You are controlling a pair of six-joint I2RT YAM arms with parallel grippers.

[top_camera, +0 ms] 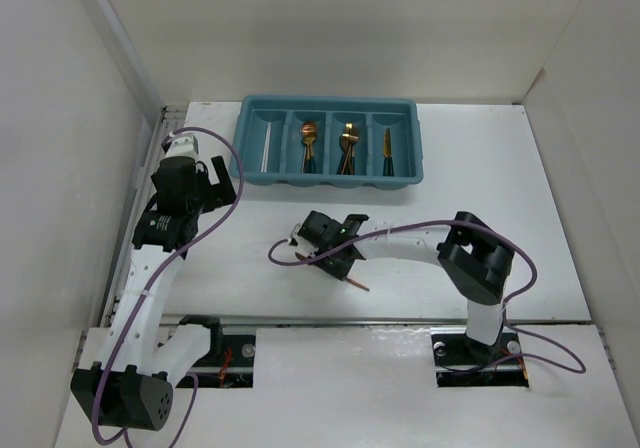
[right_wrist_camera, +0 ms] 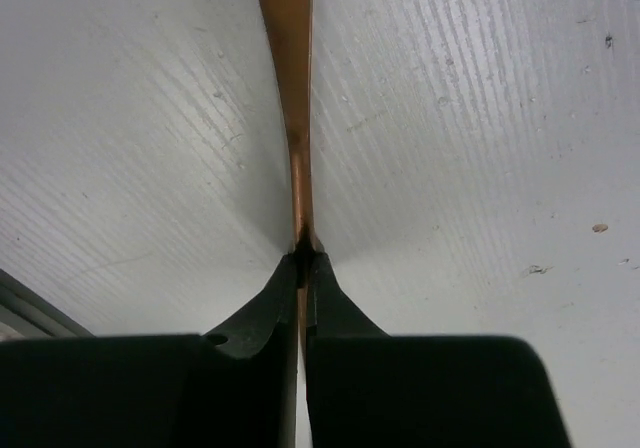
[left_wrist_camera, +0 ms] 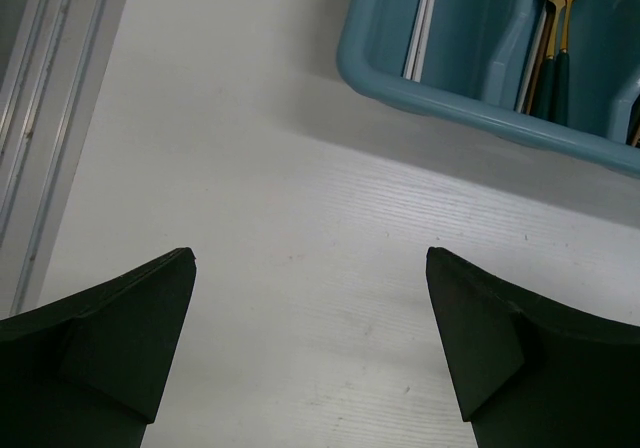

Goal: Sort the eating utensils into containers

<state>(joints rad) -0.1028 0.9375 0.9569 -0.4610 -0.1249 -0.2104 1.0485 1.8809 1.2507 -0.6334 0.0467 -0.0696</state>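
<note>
Cutlery tray (top_camera: 330, 100), teal plastic, four long compartments side by side, at far side of table (top_camera: 480, 198), beyond both arms

Contents, left to right in top view:
- leftmost: white chopsticks (top_camera: 266, 148), lying lengthwise
- second: spoons (top_camera: 309, 140), copper bowls toward far end, dark handles toward near end
- third: small bunch of copper pieces (top_camera: 347, 146) with dark handles, overlapping; exact kinds not clear
- rightmost: single slim piece (top_camera: 387, 148), copper top, dark handle

Right gripper (top_camera: 326, 252) low over open table in front of tray, about mid-width, well apart from tray. Fingers (right_wrist_camera: 270, 303) pinched together on thin stem of copper utensil (right_wrist_camera: 298, 168), with no visible gap around the metal. Stem running straight away from fingertips and broadening toward top of wrist view; head out of frame, so fork, spoon or knife not told. In top view one thin copper end poking out on near-right side of gripper, utensil lying on a slant. Lifted or resting on table: cannot tell

Left gripper (top_camera: 214, 182) near left edge of table, just short of tray's near-left corner, not touching it. Fingers (left_wrist_camera: 130, 328) spread wide, bare table between them, nothing held. Tray corner at upper right of left wrist view, chopsticks and dark-handled cutlery visible inside

Purple cable (top_camera: 225, 148) looped around left arm, a second one along right arm
</note>
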